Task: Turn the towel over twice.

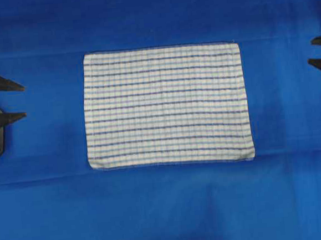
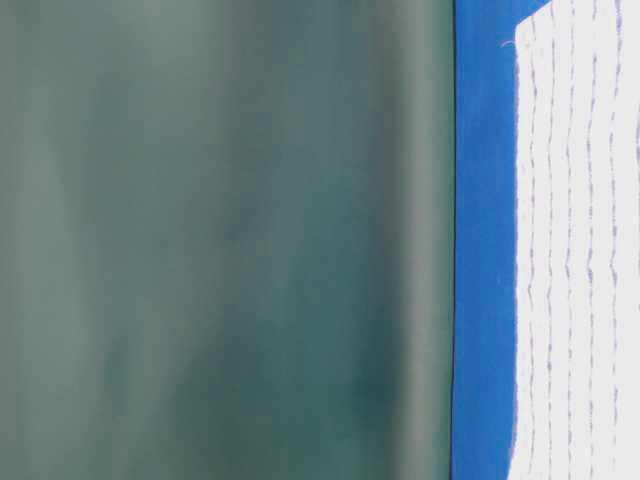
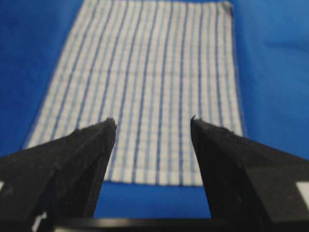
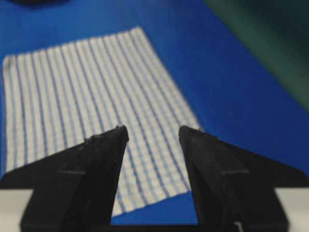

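Note:
The towel [image 1: 166,106], white with dark and light blue stripes and a faint checked grid, lies flat in the middle of the blue sheet; the same cloth shows ahead of each wrist camera [image 3: 145,87] [image 4: 91,106] and at table level [image 2: 580,250]. My left gripper [image 1: 23,101] hovers at the left edge, well clear of the towel's left hem, jaws open with nothing between them [image 3: 153,123]. At the right edge my right gripper [image 1: 311,51] also stands open and empty [image 4: 153,131], apart from the towel's right hem.
A plain blue sheet [image 1: 167,208] covers the whole table. A dark green backdrop [image 2: 220,240] stands beyond the table's far edge. Bare blue cloth surrounds the towel on all sides.

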Robot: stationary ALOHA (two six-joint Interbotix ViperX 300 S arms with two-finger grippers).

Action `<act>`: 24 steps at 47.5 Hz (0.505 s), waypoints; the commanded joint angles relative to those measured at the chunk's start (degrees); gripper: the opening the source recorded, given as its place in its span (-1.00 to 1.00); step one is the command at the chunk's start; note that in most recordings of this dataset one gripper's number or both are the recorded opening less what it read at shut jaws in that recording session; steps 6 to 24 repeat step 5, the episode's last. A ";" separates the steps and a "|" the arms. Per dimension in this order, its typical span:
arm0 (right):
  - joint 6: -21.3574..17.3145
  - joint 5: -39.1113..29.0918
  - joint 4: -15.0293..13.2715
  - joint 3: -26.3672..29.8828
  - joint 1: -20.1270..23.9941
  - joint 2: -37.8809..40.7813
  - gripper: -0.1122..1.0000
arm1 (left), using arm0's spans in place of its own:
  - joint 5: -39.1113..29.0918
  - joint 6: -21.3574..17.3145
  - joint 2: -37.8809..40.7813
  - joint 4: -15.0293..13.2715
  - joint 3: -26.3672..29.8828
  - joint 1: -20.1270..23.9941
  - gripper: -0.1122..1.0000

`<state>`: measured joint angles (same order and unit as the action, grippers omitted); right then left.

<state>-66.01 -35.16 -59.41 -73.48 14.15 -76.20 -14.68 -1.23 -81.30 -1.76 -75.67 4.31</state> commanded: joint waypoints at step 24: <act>-1.67 2.11 -0.18 -0.97 0.09 0.18 0.14 | 1.05 0.35 -0.18 -0.18 -0.79 0.09 0.25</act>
